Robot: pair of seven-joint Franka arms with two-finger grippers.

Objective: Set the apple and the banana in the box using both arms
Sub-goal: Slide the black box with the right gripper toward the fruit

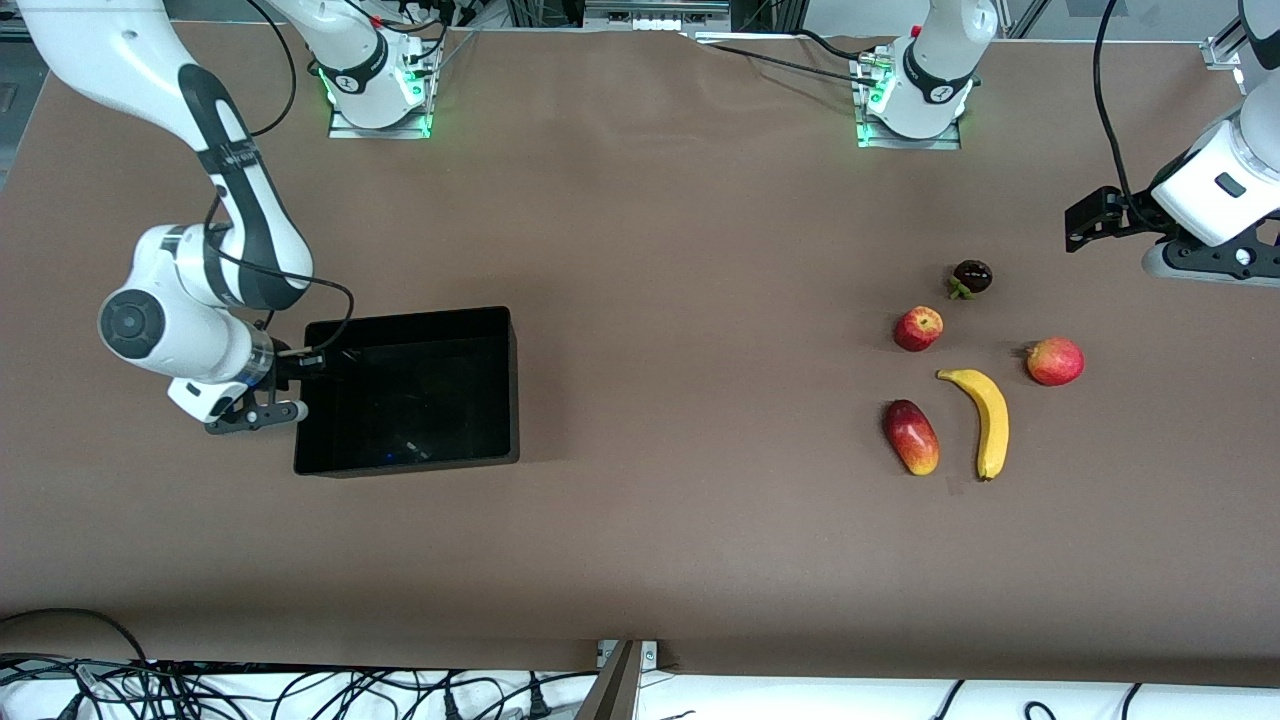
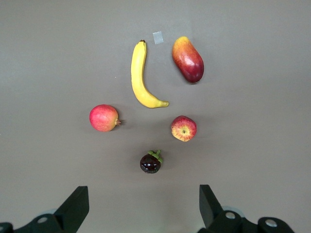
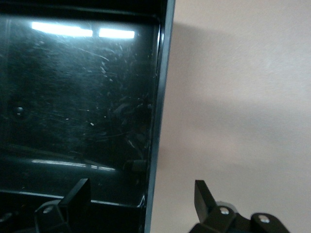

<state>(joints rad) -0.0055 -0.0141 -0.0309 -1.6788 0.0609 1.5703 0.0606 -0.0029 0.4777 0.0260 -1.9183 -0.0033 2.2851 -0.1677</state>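
On the plain brown counter [image 1: 640, 540] sit a glossy black box [image 1: 412, 458], a yellow banana [image 1: 988, 417] with dark tips, a red apple [image 1: 918, 328] blotched yellow, and a dark purple green-capped fruit [image 1: 971, 277].

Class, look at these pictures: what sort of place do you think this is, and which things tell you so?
Most likely a robotics lab bench: two arms are bolted along a brown table, loose cables run along its edge, and fruit such as the banana lies ready for the black box.
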